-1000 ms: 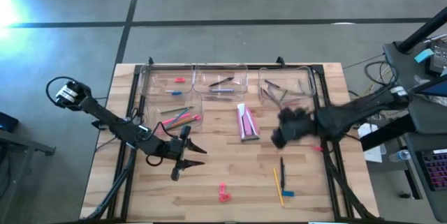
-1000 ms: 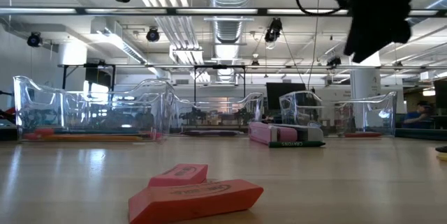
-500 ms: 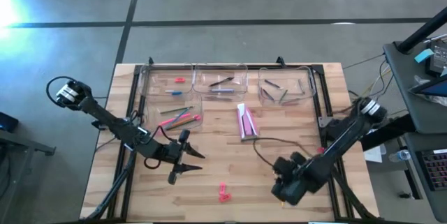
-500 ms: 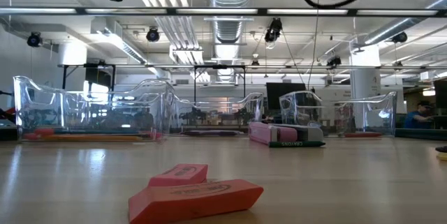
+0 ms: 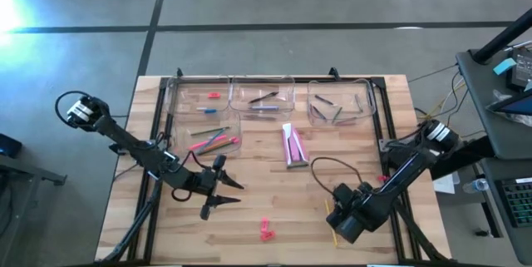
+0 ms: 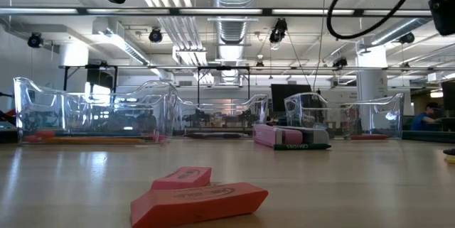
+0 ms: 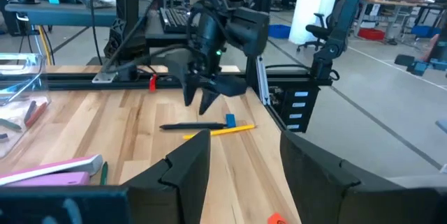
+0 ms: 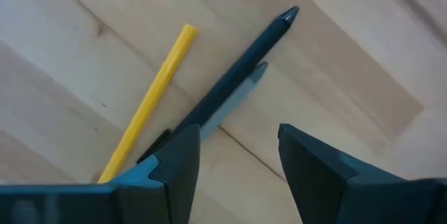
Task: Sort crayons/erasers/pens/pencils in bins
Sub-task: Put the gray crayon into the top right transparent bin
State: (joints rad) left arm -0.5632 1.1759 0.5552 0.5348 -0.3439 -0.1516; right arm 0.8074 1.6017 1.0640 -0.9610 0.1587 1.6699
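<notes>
A dark pen [image 8: 230, 84] and a yellow pencil [image 8: 150, 105] lie side by side on the table near its front right; both also show in the left wrist view, the pen [image 7: 192, 126] and the pencil [image 7: 220, 131]. My right gripper [image 8: 237, 161] is open and hovers just above them [image 5: 339, 217], touching nothing. My left gripper [image 5: 224, 199] is open and empty, above the table left of centre. Two pink-red erasers [image 5: 266, 232] lie flat near the front edge. Four clear bins [image 5: 262, 96] stand at the back.
A pink crayon box [image 5: 293, 145] lies at the table's middle. The bins hold a few sticks each; one bin [image 5: 212, 138] holds pink and orange sticks. A small blue piece [image 7: 230, 120] lies by the pencil. A cable loops over the table [image 5: 320, 167].
My right gripper has gone from beside the back right bin toward the table's near edge and down, and now stands over the pen and the yellow pencil. My left gripper has kept still.
</notes>
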